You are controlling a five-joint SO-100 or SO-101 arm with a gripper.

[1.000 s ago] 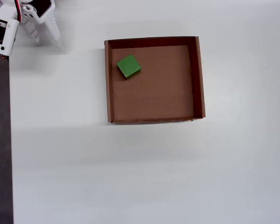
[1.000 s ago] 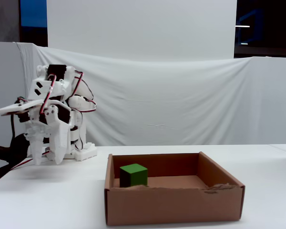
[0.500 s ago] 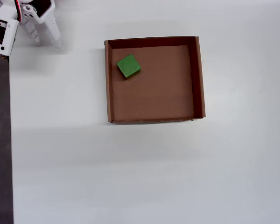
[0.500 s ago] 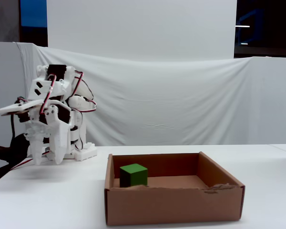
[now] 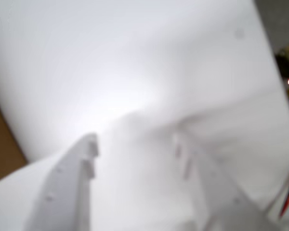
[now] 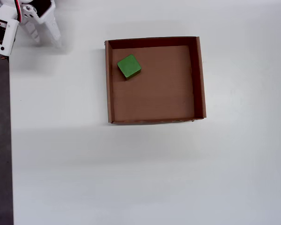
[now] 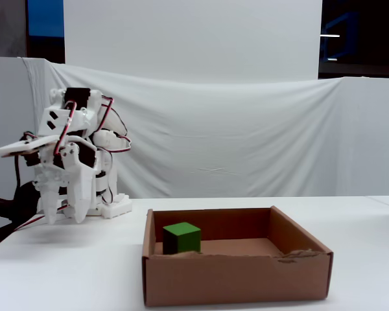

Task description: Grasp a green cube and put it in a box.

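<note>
The green cube [image 6: 129, 66] sits on the floor of the box [image 6: 201, 79], toward its ten o'clock corner in the overhead view, a little clear of both walls. The gripper [image 7: 63, 219] hangs over the white table [image 6: 131, 178] well away at ten o'clock, fingers [image 5: 72, 183] spread apart, holding nothing.

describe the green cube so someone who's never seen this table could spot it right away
On the white table sits a shallow brown cardboard box. Inside it, in the overhead view's upper-left corner, lies the green cube, the only bright-coloured thing there.
</note>
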